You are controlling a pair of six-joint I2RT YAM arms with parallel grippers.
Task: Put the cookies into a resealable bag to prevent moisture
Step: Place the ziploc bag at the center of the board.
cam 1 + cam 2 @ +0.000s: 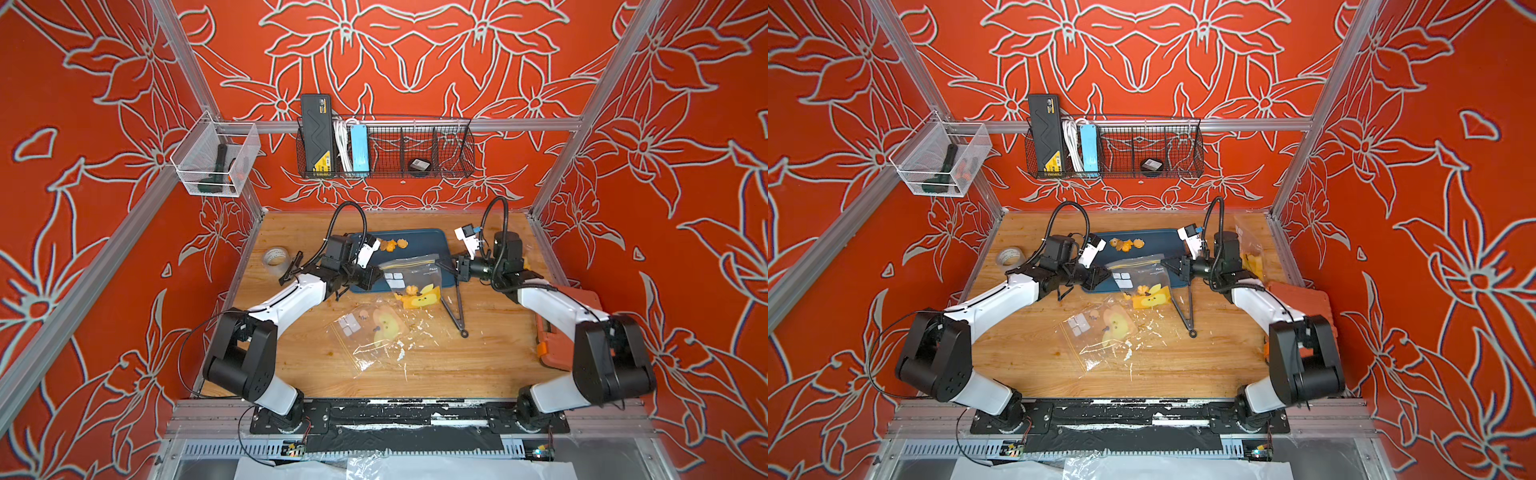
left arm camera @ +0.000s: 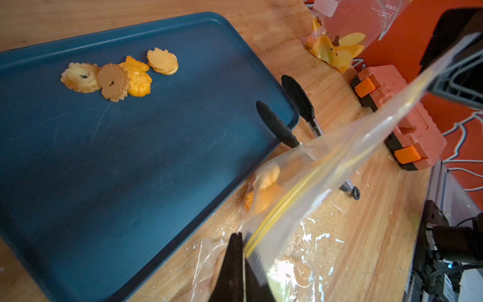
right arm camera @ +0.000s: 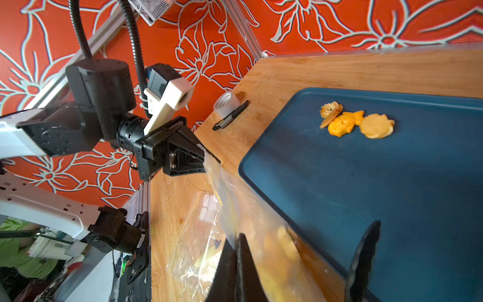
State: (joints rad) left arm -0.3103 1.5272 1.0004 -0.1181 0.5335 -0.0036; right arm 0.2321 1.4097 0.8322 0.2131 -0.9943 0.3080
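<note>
In both top views, the left gripper and right gripper each pinch an upper corner of a clear resealable plastic bag, stretched above a dark blue plastic tray. Small orange, yellow and brown cookies lie on the tray, and more sit inside the bag.

Left wrist view: the jaws are pressed together on the bag's yellow-striped edge.

Right wrist view: the jaws likewise clamp the bag.

Orange and yellow cookies, dark blue tray

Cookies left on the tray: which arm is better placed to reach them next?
Probably left: the left gripper, shut on the bag like the right gripper, is nearer the cookies.
</note>
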